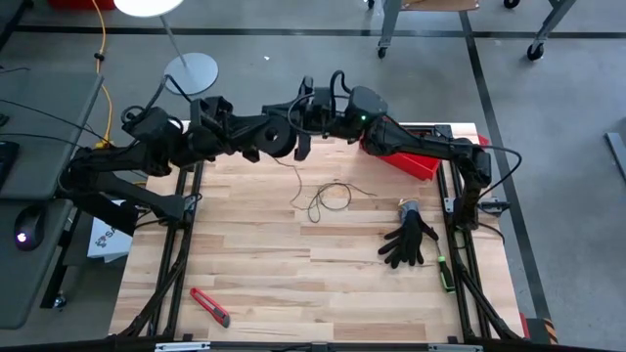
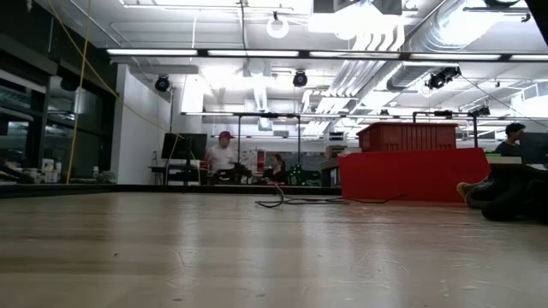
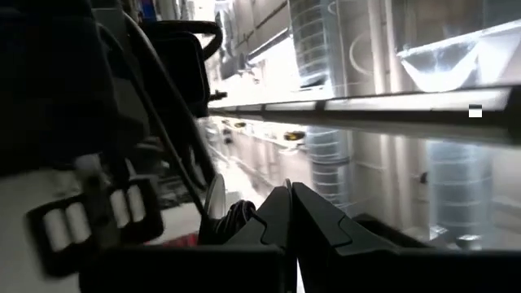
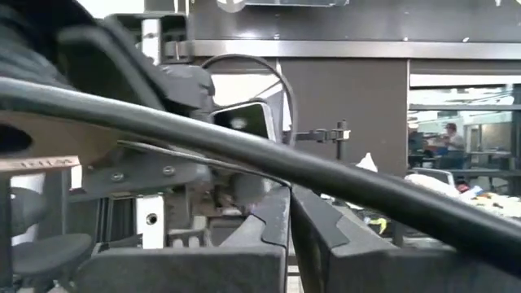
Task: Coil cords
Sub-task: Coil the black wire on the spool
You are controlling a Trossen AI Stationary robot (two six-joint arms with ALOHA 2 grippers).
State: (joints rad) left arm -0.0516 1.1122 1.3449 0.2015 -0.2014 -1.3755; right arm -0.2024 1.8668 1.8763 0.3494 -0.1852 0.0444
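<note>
From above I see both arms raised and meeting over the far edge of the surface (image 1: 293, 284), their wrists almost touching near the middle of that edge. The left tool (image 3: 291, 213) has its fingers pressed together with nothing between them, and my left wrist camera shows the two dark tips meeting in a thin line. The right tool (image 4: 291, 213) is likewise fully closed on nothing, with a thick black robot cable (image 4: 244, 146) crossing in front of its fingers. A round black spool (image 1: 277, 138) sits up among the wrists at the far edge, though I cannot tell what carries it. The thin dark cord (image 1: 328, 198) lies loose on the surface just inside the far edge, near the middle, in an untidy loop with one strand running up toward the arms; the low camera shows it as a thin line lying flat on the wood. A red bin (image 1: 403, 156) stands at the far right corner under the right arm. A black glove (image 1: 409, 242) lies near the right edge, with a green-handled tool (image 1: 444, 274) just beside it. A red utility knife (image 1: 209, 306) rests near the near left corner.
</note>
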